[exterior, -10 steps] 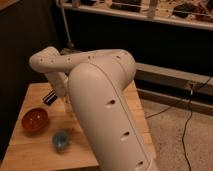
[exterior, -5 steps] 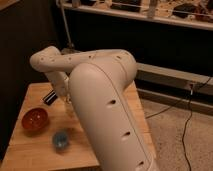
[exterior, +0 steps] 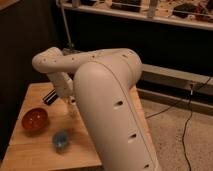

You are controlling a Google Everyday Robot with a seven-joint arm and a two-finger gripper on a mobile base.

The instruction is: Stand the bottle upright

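Observation:
My gripper (exterior: 71,101) hangs at the end of the white forearm, well above the wooden table (exterior: 27,155) and just right of its middle. It is mostly hidden by my bulky white arm (exterior: 112,105), and it is not fully shut. A small pale oblong shape, apparently the bottle (exterior: 73,110), shows right under the gripper and looks roughly upright. I cannot tell whether the gripper holds it or only touches it.
A red bowl (exterior: 34,119) sits at the table's left, with a small blue cup (exterior: 61,139) in front of it. A flat black bar (exterior: 50,96) lies just left of the gripper. Dark shelving stands behind. A cable (exterior: 186,117) crosses the speckled floor on the right.

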